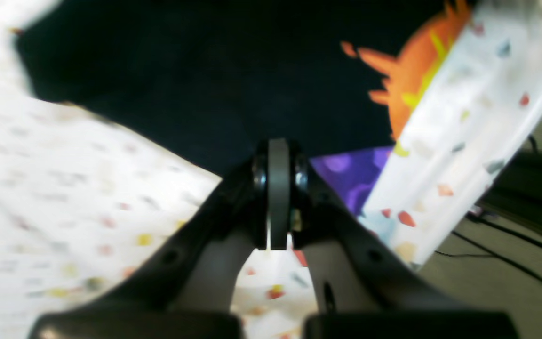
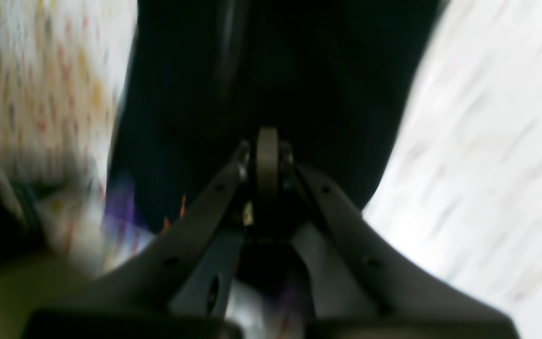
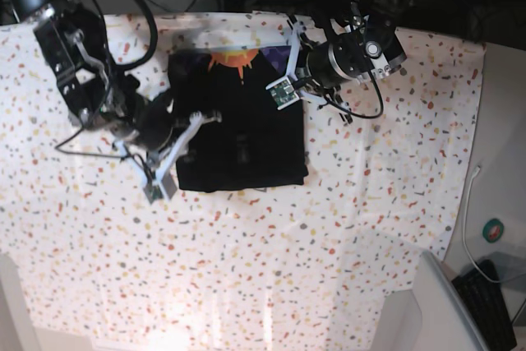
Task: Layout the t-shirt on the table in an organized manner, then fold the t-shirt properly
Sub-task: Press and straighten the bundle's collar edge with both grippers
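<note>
From the left wrist, the left gripper (image 1: 279, 197) has its jaws pressed together, and nothing can be made out between them. Just ahead of the tips lies the black t-shirt (image 1: 214, 89), its orange print ahead and to the right and a purple patch just right of the jaws. A raised fold of the speckled tabletop (image 1: 464, 136) cloth overlaps the shirt's edge on that side.

From the right wrist, heavily blurred, the right gripper (image 2: 267, 162) is likewise closed. The t-shirt (image 2: 271, 84) fills the space directly ahead of it, with tabletop (image 2: 487, 141) on both sides. Whether cloth is pinched I cannot tell.

From the base view, the t-shirt (image 3: 238, 125) already lies as a compact dark rectangle on the tabletop (image 3: 246, 269), between the right gripper (image 3: 215, 117), over its left side, and the left gripper (image 3: 289, 48), by the top right corner near the print.

I judge the laying-out done and the folding under way. The next move calls for each gripper to get a sure hold on an edge and carry it over evenly.
</note>
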You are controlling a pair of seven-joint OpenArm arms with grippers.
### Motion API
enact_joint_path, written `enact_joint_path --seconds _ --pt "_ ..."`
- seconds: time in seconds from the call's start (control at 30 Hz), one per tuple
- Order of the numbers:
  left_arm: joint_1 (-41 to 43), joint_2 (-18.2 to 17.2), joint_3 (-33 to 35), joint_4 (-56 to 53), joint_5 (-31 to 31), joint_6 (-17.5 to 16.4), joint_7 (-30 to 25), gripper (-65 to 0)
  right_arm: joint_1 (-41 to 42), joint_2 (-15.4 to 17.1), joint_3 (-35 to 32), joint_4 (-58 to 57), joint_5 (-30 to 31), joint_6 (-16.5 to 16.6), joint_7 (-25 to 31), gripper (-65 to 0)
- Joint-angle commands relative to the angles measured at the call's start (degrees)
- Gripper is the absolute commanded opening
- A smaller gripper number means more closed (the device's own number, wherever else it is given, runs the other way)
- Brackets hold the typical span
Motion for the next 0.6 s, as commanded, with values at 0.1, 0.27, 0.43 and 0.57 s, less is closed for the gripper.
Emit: enact_joint_path --seconds 0.1,0.27,0.43,0.57 --pt "-0.6 1.7 0.7 -3.7 -0.3 1.7 -1.0 -65.0 7.4 -2.2 0.0 -7.1 0.4 0.7 0.6 -65.0" --pt "-1.5 1.4 1.4 -6.3 -0.3 2.7 -1.0 -65.0 13.0 -5.6 0.0 -21.3 0.3 0.7 1.4 -65.0" --pt "-4.5 1.4 1.0 -11.3 -0.2 3.1 -1.0 -65.0 14.8 -5.6 0.0 -30.0 0.3 0.7 9.4 -65.0" --pt "-6.5 1.4 1.4 -12.3 -0.2 3.4 -1.0 -65.0 13.8 -3.9 0.2 -27.9 0.3 0.4 9.0 -65.0"
